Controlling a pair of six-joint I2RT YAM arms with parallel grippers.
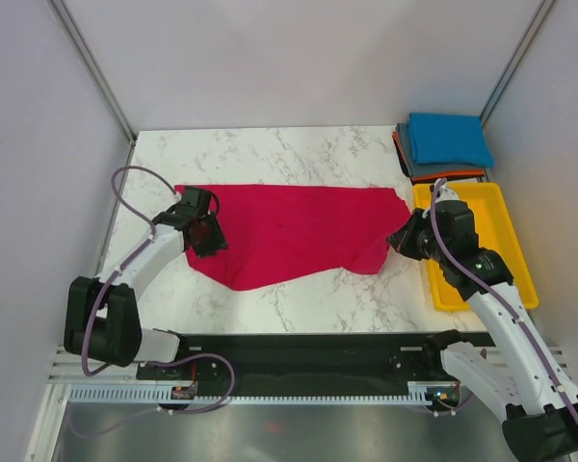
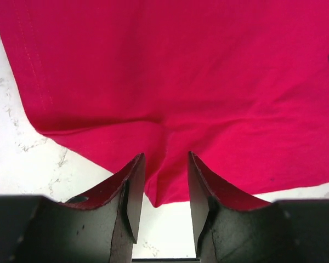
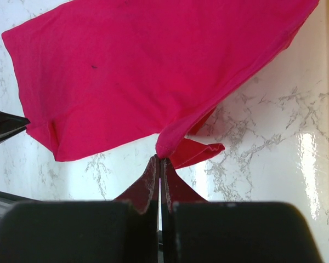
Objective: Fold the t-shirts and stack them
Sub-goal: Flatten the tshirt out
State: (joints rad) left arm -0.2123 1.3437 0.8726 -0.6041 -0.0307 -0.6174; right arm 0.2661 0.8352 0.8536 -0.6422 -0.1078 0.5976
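A crimson-red t-shirt [image 1: 289,226] lies spread across the middle of the marble table [image 1: 270,154]. My left gripper [image 1: 208,236] is at the shirt's left edge. In the left wrist view its jaws [image 2: 165,159] stand apart, with a raised ridge of the red cloth [image 2: 181,71] and its pointed edge between them. My right gripper [image 1: 402,241] is at the shirt's right edge. In the right wrist view it [image 3: 160,159] is shut on a pinched hem of the red shirt [image 3: 142,71], lifted well off the table. A folded blue t-shirt [image 1: 450,138] tops a stack at the back right, over grey and orange ones.
A yellow tray [image 1: 506,226] sits at the right edge of the table, beneath my right arm and in front of the folded stack. White walls close in the table on the left, right and far sides.
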